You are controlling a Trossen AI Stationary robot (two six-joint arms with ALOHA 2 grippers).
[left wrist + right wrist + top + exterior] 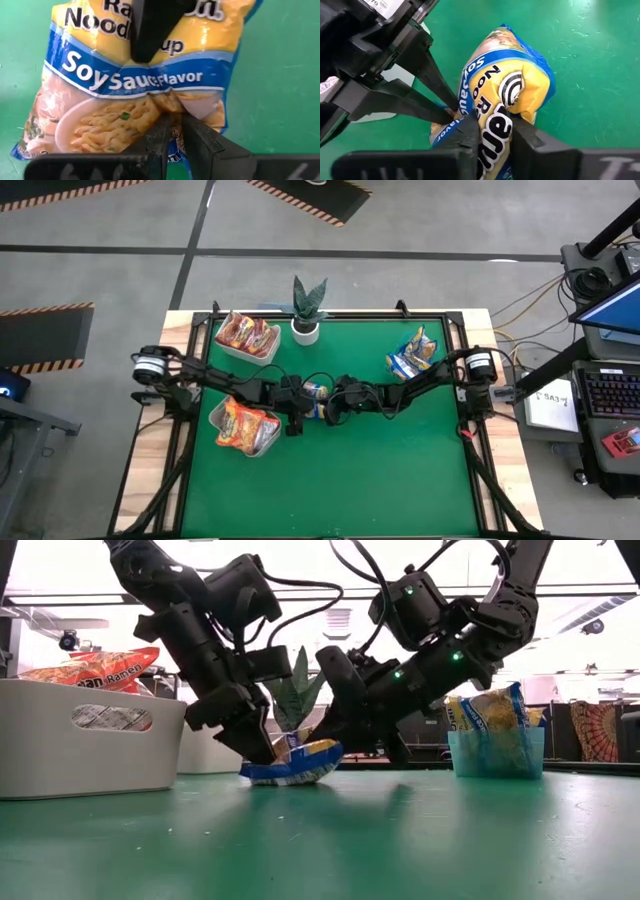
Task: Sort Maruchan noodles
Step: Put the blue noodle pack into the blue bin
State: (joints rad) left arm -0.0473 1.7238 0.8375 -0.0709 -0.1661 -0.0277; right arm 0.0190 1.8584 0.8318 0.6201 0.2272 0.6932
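A blue-and-yellow "Soy Sauce Flavor" noodle packet [316,391] [295,762] sits at the table's middle, between both grippers. My left gripper [300,402] [176,132] is shut on one end of it. My right gripper [331,398] [495,137] is shut on the opposite end. Orange packets [243,425] fill the near-left white tray [266,442]. Red packets [246,334] lie in the far-left white tray [262,357]. Blue-and-yellow packets [411,352] stand in the blue bin [495,755] on the right. My left gripper pinches the packet's end below the noodle-bowl picture [172,107] between its two fingers, slanting down from the table's left. The packet lies low over the green mat; I cannot tell whether it touches. My right gripper pinches the yellow end with the brand logo [507,117] between its two fingers, slanting down from the table's right. The wrapper bulges around the fingers [530,137].
A potted plant [306,310] stands at the far edge between the far-left tray and the bin. A black frame [330,317] borders the green mat [340,480], whose near half is open. Both arms cross the middle of the table.
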